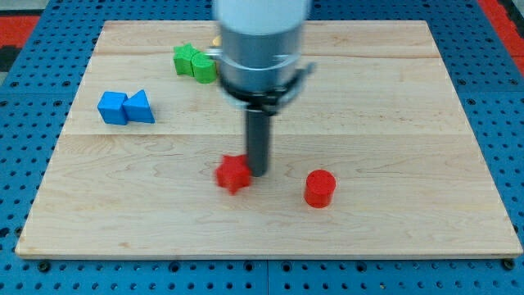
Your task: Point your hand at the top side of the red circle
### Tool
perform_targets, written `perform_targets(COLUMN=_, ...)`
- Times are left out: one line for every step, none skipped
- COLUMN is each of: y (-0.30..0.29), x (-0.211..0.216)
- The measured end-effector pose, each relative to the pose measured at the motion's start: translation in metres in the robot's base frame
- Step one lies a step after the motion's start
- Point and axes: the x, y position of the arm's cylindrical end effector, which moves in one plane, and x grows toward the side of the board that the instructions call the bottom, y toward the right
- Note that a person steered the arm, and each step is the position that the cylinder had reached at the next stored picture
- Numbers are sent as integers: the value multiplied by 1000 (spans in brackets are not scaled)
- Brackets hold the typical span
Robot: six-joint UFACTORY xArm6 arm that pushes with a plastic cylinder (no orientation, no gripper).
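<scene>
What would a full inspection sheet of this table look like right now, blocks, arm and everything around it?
Surface: pale wooden board, flat, lying on a blue perforated base.
Job's things: red cylinder, upright, toward the view's bottom, right of centre.
My tip: my tip is beside the red star-shaped block, on its right; contact cannot be told. It is left of the red cylinder, well apart.
Clutter: blue cube and blue triangular block side by side at the view's left; green blocks near the top, partly hidden by the arm.
Grippers: nothing seen; the arm ends in a dark rod.
Cables: nothing seen.
Surroundings: red area at the top corners.
</scene>
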Motion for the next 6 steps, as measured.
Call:
perform_targets(y=-1, x=14)
perform_targets(y=-16, x=32)
perform_targets(y=-114, x=-10)
perform_targets(y=-168, x=-31)
perform_targets(y=-118, x=-33)
perform_targets(y=-40, x=-66)
